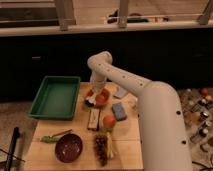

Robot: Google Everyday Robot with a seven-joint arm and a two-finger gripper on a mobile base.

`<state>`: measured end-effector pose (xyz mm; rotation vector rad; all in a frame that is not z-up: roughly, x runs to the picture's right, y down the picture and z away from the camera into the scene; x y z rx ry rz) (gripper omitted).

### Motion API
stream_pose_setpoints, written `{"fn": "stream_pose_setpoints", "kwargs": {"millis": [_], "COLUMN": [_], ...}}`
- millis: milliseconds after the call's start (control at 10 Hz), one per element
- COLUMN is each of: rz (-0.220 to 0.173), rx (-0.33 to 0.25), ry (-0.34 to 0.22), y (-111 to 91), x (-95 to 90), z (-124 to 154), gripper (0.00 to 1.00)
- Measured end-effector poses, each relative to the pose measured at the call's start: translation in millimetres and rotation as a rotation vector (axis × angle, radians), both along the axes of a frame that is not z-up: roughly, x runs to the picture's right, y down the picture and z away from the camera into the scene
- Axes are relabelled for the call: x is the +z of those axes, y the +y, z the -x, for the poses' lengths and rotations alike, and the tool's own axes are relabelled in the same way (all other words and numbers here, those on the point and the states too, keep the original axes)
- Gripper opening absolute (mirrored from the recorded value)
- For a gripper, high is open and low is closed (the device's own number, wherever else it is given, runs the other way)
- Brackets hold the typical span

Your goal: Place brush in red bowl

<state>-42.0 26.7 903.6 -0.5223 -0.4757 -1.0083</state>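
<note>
Camera view: the brush (93, 119), a light oblong block, lies just below the gripper (91, 101), long axis running toward the table's (130, 145) front edge. The red bowl (68, 147), glossy maroon, sits well below-left of the gripper, with bare wood around it.

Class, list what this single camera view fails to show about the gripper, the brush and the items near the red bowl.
- Gripper: low at the table's far side by the orange bowl; blur hides how its jaws stand.
- Brush: a small light block, bristles not discernible.
- Green-handled object left of the red bowl: too blurred to identify.
- Dark cluster right of the bowl: too blurred to identify.
</note>
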Motion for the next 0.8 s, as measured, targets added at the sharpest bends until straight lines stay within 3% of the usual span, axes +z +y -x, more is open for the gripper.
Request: {"fn": "stream_pose_setpoints", "kwargs": {"millis": [100, 800], "rz": [0.000, -0.023], "rx": [0.004, 0.033], "ry": [0.002, -0.009], "y": [-0.4, -6.4], "x": [1.4, 2.2], "z": [-0.6, -4.1], "gripper": [0.80, 0.80]}}
